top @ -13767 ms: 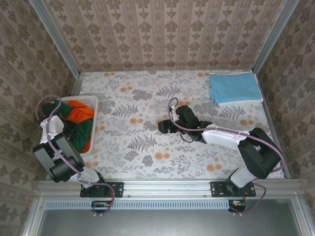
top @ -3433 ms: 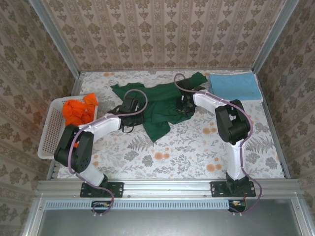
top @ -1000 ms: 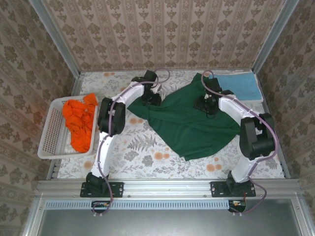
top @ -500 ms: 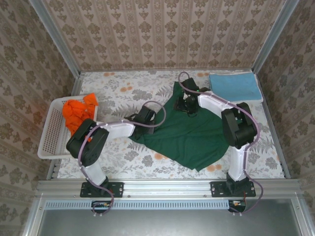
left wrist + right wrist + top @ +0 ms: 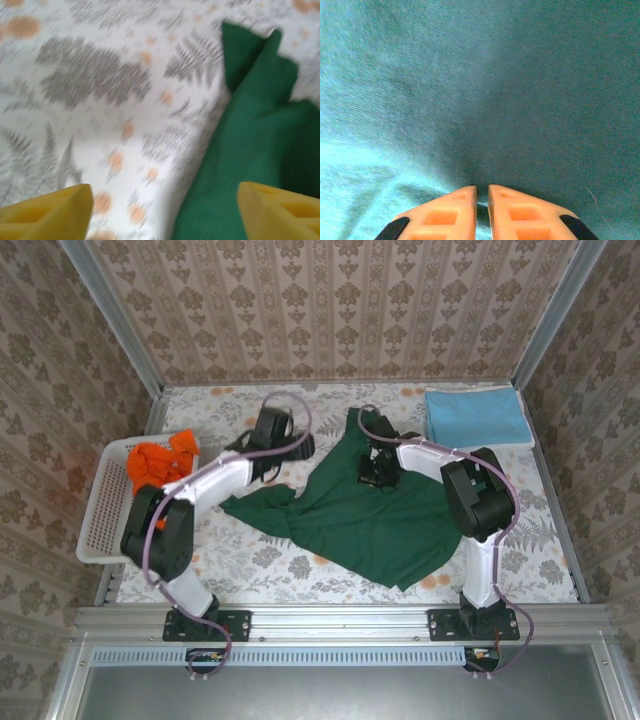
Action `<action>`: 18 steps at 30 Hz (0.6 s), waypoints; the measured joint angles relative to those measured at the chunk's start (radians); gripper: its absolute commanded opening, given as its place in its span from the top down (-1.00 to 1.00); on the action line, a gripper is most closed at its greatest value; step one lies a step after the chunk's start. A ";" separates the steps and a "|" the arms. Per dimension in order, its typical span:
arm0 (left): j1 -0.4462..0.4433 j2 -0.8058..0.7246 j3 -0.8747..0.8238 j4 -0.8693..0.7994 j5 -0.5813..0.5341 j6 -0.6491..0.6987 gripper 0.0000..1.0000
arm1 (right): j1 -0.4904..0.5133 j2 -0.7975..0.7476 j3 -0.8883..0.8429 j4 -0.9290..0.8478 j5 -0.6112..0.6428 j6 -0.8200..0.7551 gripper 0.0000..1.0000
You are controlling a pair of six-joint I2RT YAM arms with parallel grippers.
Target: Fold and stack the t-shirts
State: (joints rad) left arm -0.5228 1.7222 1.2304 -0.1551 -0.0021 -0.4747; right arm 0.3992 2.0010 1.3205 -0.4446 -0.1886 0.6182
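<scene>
the left gripper (image 5: pixel 268 430) has just let go of the dark green t-shirt (image 5: pixel 370 520) and pulled back. it now hangs off the cloth, beyond the white basket (image 5: pixel 95 530) and to its right, with its jaws wide apart over bare table (image 5: pixel 260 560). the corner it dropped lies flat on the side of the shirt nearest the basket.

farther from the basket, the right gripper (image 5: pixel 378 470) has closed. its wrist view shows the jaws nearly together, pinching a small ridge of green cloth.

the shirt lies right of the basket, apart from it, spread wide but rumpled at its far end. so spreading looks nearly done and folding not yet begun. the orange t-shirts (image 5: pixel 160 465) wait in the basket. the light blue t-shirt (image 5: pixel 475 418) sits folded at the corner farthest from it.
</scene>
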 measured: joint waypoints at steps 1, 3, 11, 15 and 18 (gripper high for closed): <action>0.004 0.050 0.070 -0.014 0.032 0.010 -0.66 | 0.000 -0.012 -0.016 0.006 0.000 0.003 0.72; 0.006 0.174 0.232 -0.064 0.110 0.037 -0.67 | -0.003 -0.042 -0.061 0.019 0.000 0.012 0.73; -0.028 0.710 0.899 -0.374 0.262 0.162 -0.66 | -0.038 -0.150 -0.209 0.054 -0.007 0.033 0.69; -0.045 0.931 1.229 -0.520 0.268 0.187 -0.62 | -0.068 -0.176 -0.249 0.078 -0.028 0.040 0.68; -0.047 0.998 1.329 -0.561 0.257 0.191 -0.54 | -0.075 -0.182 -0.270 0.107 -0.051 0.041 0.68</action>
State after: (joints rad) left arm -0.5701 2.7197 2.5591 -0.7158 0.2550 -0.2840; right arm 0.3241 1.8187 1.0508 -0.3378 -0.2401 0.6590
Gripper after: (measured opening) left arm 0.786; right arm 0.157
